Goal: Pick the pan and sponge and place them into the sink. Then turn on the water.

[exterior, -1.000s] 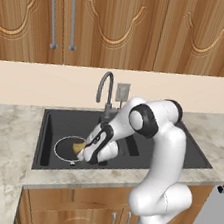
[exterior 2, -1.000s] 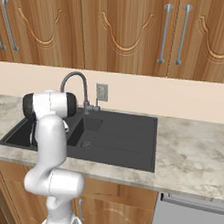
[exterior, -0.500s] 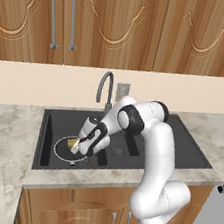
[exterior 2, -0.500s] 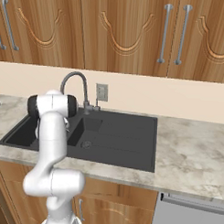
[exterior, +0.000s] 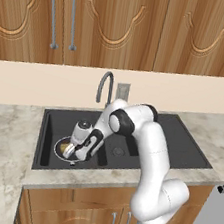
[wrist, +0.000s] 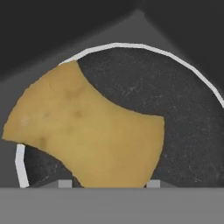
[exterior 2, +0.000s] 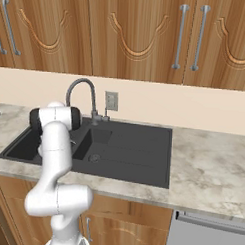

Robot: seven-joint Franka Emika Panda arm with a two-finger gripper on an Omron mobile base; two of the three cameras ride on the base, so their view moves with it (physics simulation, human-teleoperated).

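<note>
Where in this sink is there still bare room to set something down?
Free: the right basin around its drain, and the flat drainboard beyond it. Crowded: the left basin, taken up by the pan, the sponge and the gripper.

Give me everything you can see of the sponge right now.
The sponge is a yellow-tan lump with faint darker blotches, an irregular rectangle with curved, pinched-in edges and a matte, soft-looking surface. It lies over the dark pan, one corner reaching past the pan's thin light rim, in the left basin of the black sink. The claw sits low over it; whether its fingertips grip it cannot be told.
</note>
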